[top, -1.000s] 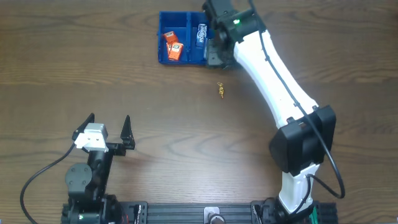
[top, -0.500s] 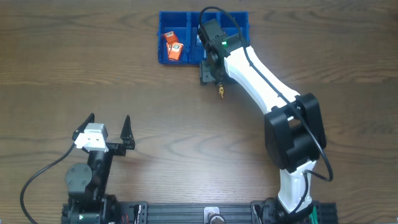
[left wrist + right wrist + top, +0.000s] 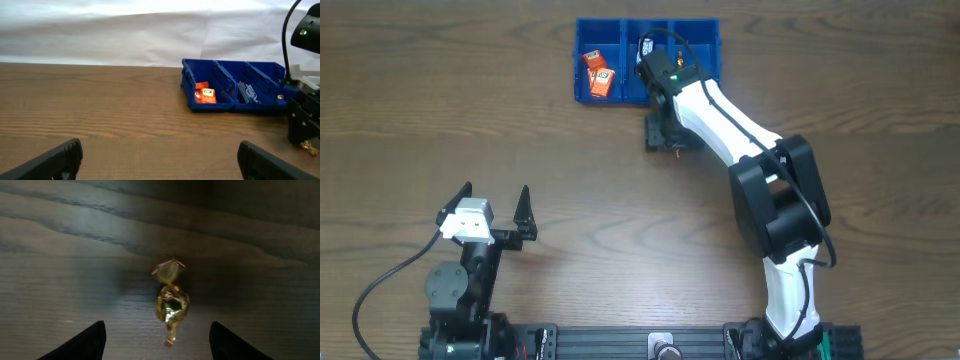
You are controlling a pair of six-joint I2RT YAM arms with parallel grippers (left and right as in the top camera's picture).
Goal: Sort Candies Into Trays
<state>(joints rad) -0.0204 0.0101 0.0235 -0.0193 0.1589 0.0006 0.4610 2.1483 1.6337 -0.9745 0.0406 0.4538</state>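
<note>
A gold-wrapped candy [image 3: 171, 302] lies on the wooden table just in front of the blue three-compartment tray [image 3: 577, 62]. My right gripper [image 3: 160, 342] hangs open directly over it, one finger on each side, without touching it. In the top view the right gripper [image 3: 665, 133] sits close to the tray's front wall. Orange candies [image 3: 597, 73] lie in the tray's left compartment. A blue-wrapped candy [image 3: 248, 92] lies in the middle one. My left gripper [image 3: 496, 190] stands open and empty near its base, far from the tray.
The white right arm [image 3: 730, 115] stretches diagonally from the bottom right to the tray. In the left wrist view the tray [image 3: 200, 63] stands at the far right, with bare wood table [image 3: 100, 110] ahead and a white backdrop behind.
The right gripper has left the tray, moved toward the front and come down over the gold candy. The left arm has not moved.
</note>
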